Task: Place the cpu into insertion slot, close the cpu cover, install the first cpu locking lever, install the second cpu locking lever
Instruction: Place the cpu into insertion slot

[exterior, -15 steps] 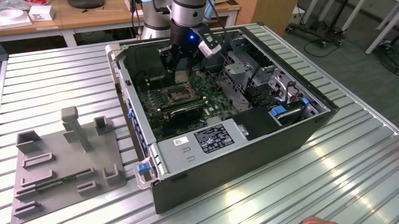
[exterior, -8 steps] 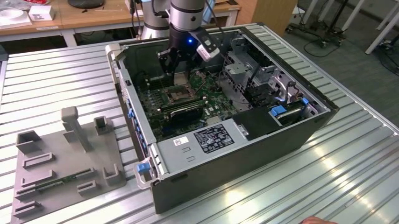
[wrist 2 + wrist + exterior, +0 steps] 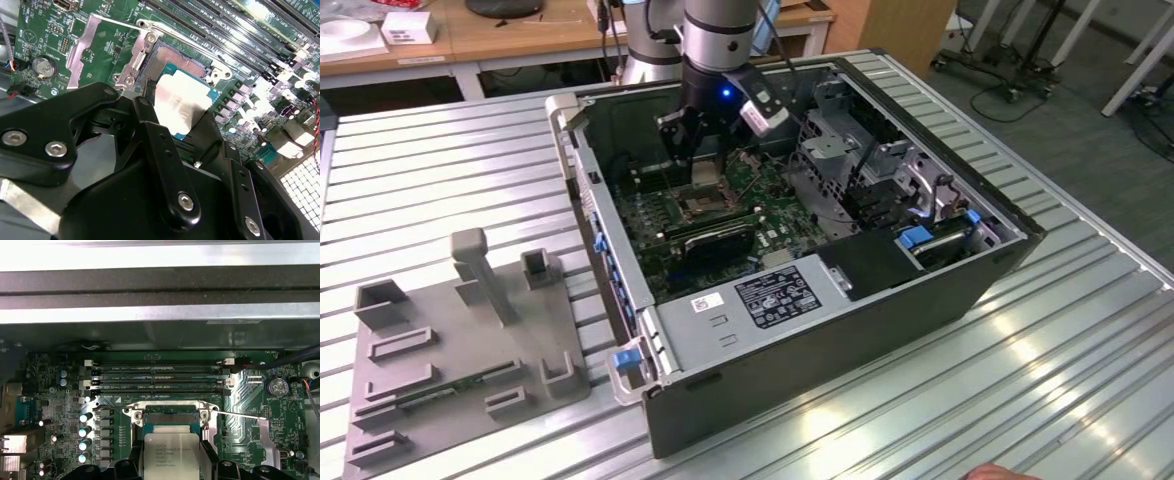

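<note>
The open computer case (image 3: 854, 330) lies on its side on the ribbed metal bench (image 3: 1067, 400). Inside it are the green motherboard (image 3: 654, 215), a grey power supply (image 3: 767, 295) toward 6 o'clock of the board in the exterior view, and metal drive cages (image 3: 834, 150) toward 3 o'clock. The arm reaches down into the case's 11 o'clock part.

The gripper (image 3: 177, 117) is clamped on the cpu (image 3: 182, 105); its black fingers (image 3: 135, 462) press two opposite edges. The chip hangs tilted just over the insertion slot (image 3: 170, 417), covering the near part of the dark pin field. Whether it touches the socket cannot be told. The cpu cover (image 3: 82, 50) is swung open and lies beside the slot, and a thin locking lever (image 3: 235, 415) stands raised, apart from its catch.

The cpu's metal top carries printed lines, and the power supply has a white label (image 3: 774, 297); both are too small to read. Long black memory slots (image 3: 160, 377) run just beside the socket, between it and the case wall. In the exterior view, at 8 o'clock of the case, a grey holder tray (image 3: 454, 330) sits on the bench, close beside it, with a green strip (image 3: 447, 385) in one recess. Nothing lies between the chip and the socket.
</note>
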`<action>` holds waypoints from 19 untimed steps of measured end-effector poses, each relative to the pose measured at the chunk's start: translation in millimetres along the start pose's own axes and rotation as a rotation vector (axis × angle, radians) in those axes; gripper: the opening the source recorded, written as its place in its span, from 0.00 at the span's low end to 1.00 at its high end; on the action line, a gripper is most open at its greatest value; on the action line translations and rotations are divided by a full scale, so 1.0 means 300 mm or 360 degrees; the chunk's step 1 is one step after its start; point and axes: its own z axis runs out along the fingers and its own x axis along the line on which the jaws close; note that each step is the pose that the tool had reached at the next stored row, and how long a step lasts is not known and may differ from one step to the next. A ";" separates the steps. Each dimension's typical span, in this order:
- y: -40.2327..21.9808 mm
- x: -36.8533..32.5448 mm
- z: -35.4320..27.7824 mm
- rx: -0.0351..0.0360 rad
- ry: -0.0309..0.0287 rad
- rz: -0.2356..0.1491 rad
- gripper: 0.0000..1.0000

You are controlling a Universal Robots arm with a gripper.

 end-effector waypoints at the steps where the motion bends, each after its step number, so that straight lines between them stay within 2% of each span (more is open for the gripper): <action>1: 0.000 0.000 0.001 0.0000 -0.00005 0.0005 0.54; 3: 0.000 0.000 0.003 -0.0001 -0.00029 0.0039 0.54; 12: -0.001 0.000 0.014 -0.0005 -0.00201 0.0296 0.54; 19: -0.001 0.000 0.019 -0.0008 -0.00322 0.0473 0.54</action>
